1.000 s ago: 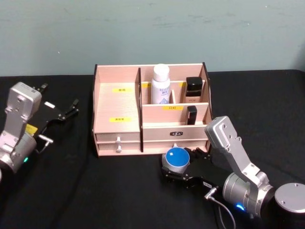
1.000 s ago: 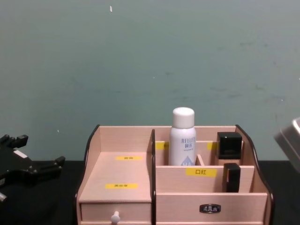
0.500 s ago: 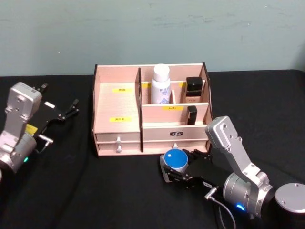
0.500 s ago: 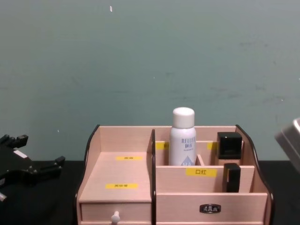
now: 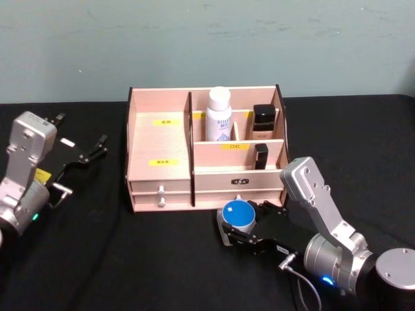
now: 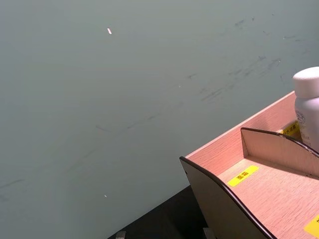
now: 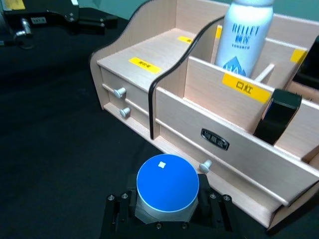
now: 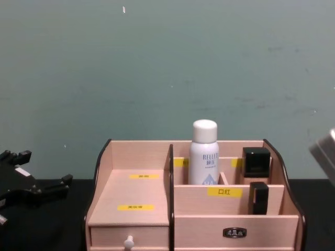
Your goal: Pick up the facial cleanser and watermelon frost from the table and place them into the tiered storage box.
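Moved: my right gripper closed on the round blue-lidded jar, just before the pale wooden tiered storage box.
Jaws: mine clamp the jar; left gripper parked left, spread.
Risk: lifting straight up may clip the small metal drawer knob, and the jar slips.

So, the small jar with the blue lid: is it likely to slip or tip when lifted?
The jar looks rigid and small, so probably light. Its round smooth wall may slip in the right claw, which grips its sides. Low and wide, it should hardly tip when set down.
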Controlling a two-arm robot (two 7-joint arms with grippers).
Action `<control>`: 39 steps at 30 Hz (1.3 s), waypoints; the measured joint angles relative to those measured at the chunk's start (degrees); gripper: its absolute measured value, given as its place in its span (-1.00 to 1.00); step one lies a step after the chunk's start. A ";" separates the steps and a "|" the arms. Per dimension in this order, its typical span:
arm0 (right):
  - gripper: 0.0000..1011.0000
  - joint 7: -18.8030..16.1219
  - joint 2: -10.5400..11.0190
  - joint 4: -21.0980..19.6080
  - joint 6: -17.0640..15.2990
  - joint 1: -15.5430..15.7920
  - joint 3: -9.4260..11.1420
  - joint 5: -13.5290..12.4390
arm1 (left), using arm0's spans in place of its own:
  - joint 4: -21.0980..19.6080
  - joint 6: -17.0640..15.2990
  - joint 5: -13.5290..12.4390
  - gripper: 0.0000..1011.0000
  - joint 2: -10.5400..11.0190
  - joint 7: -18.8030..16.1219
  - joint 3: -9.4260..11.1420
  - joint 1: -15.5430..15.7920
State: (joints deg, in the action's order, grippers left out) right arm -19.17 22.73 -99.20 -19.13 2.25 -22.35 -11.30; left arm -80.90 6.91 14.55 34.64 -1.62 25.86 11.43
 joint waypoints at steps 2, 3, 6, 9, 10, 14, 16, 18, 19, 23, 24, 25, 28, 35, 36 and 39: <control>0.41 -0.30 0.19 -0.42 0.24 -0.07 0.01 0.12 | 0.00 0.00 0.00 0.98 0.00 0.00 0.00 0.00; 0.41 -0.43 0.27 -0.61 0.29 -0.12 0.01 0.15 | 0.00 0.00 0.00 0.98 0.00 0.00 0.00 0.00; 0.41 -0.84 0.56 -1.44 0.34 -0.38 -0.06 0.28 | 0.00 0.00 0.00 0.98 0.00 0.00 0.00 0.00; 0.41 -1.17 0.70 -2.31 0.10 -0.85 -0.23 0.35 | 0.00 0.00 0.00 0.98 0.00 0.00 0.00 0.00; 0.41 -1.26 0.71 -2.51 -0.01 -1.01 -0.30 0.35 | 0.00 0.00 0.00 0.98 0.00 0.00 0.00 0.00; 0.41 -1.87 0.65 -3.49 -0.50 -2.07 -0.80 0.32 | 0.00 0.00 0.00 0.98 0.00 0.00 0.00 0.00; 0.41 -2.35 0.47 -4.00 -0.61 -3.07 -1.34 0.29 | 0.00 0.00 0.00 0.98 0.00 0.00 0.00 0.00; 0.41 -2.62 0.13 -4.19 -0.70 -4.02 -1.81 0.29 | 0.00 0.00 0.00 0.98 0.00 0.00 0.00 0.00; 0.41 -2.83 -0.22 -4.20 -0.78 -4.95 -2.28 0.29 | 0.00 0.00 0.00 0.98 0.00 0.00 0.00 0.00; 0.41 -3.17 -1.66 -3.12 -0.78 -7.75 -3.49 0.27 | 0.00 0.00 0.00 0.98 0.00 0.00 0.00 0.00; 0.41 -3.18 -2.00 -2.81 -0.75 -8.35 -3.75 0.28 | 0.00 0.00 0.00 0.98 0.00 0.00 0.00 0.00; 0.41 -3.20 -2.75 -2.11 -0.72 -9.57 -4.24 0.29 | 0.00 0.00 0.00 0.98 0.00 0.00 0.00 0.00; 0.41 -3.21 -4.26 -0.31 -0.70 -11.74 -5.31 0.32 | 0.00 0.00 0.00 0.98 0.00 0.00 0.00 0.00; 0.41 -3.02 -7.18 3.34 -0.44 -15.54 -7.26 0.42 | 0.00 0.00 0.00 0.98 0.00 0.00 0.00 0.00; 0.41 -2.97 -7.47 3.70 -0.40 -15.88 -7.43 0.44 | 0.00 0.00 0.00 0.98 0.00 0.00 0.00 0.00; 0.41 -2.63 -8.63 5.61 -0.11 -17.22 -7.92 0.58 | 0.00 0.00 0.00 0.98 0.00 0.00 0.00 0.00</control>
State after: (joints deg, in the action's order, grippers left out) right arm -21.80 14.10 -93.59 -19.25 -14.97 -30.27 -10.72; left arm -80.90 6.91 14.55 34.65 -1.62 25.86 11.43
